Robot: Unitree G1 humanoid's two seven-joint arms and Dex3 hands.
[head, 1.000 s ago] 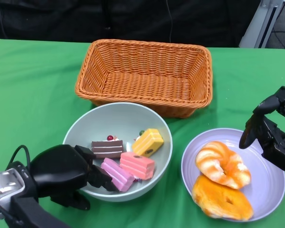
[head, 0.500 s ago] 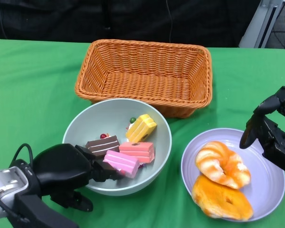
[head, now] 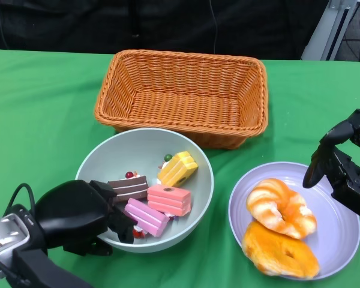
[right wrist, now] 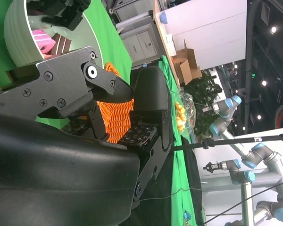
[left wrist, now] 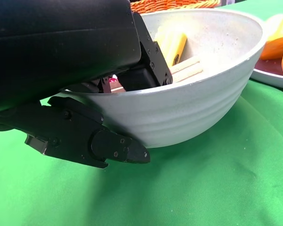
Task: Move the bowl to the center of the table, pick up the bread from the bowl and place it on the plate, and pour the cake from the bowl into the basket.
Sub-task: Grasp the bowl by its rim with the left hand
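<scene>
- Four cake pieces (head: 158, 198) sit in the bowl (head: 192, 155), which stands just in front of the basket (head: 183, 96), its far rim close to the basket's near wall.
- Left hand (head: 78, 217) pinches the bowl's near-left rim, fingers inside, thumb outside under the wall.
- Pouring calls for tipping away from this hand, toward the basket.
- Right hand (head: 341, 165) hovers empty, fingers closed, over the plate (head: 243, 201) holding the bread (head: 281, 207).

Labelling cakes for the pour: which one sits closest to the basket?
The yellow cake. It lies at the bowl's far side, nearest the basket; the brown and two pink ones lie farther from it, toward the left hand.
</scene>
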